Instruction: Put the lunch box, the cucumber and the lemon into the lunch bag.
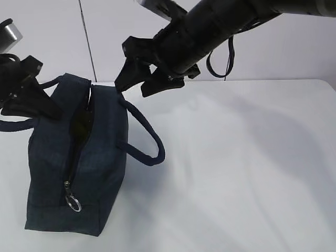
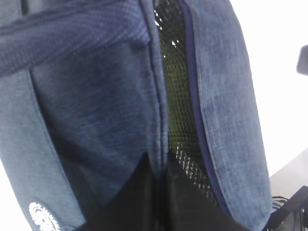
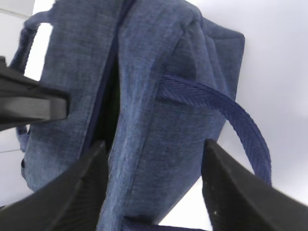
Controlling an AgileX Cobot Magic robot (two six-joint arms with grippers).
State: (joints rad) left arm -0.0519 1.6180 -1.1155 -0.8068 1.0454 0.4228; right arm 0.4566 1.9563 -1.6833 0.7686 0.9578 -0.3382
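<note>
The lunch bag (image 1: 79,157) stands on the white bench (image 1: 236,173) at the left of the exterior view, its top zipper parted into a dark slit along the upper face, with the metal ring pull (image 1: 73,202) hanging at the near end. The right gripper (image 1: 137,84) hangs at the far right top corner of the bag; in the right wrist view its two dark fingers (image 3: 72,192) stand wide apart, one at the zipper slit and the other outside the bag's side panel, so the jaws straddle that top edge without closing on the fabric. The left gripper (image 1: 29,102) sits against the bag's far left side beside the left handle; in the left wrist view its dark tips lie close together at the near end of the slit, but whether the jaws pinch the fabric cannot be told. The bag is boxy, of heathered navy woven cloth with ribbed webbing strap handles (image 1: 147,136), and a black mesh shows inside the opening (image 2: 175,96) with something greenish behind it. The right arm (image 1: 220,26) comes down at a slant from the upper right; the left arm enters from the left edge.
</note>
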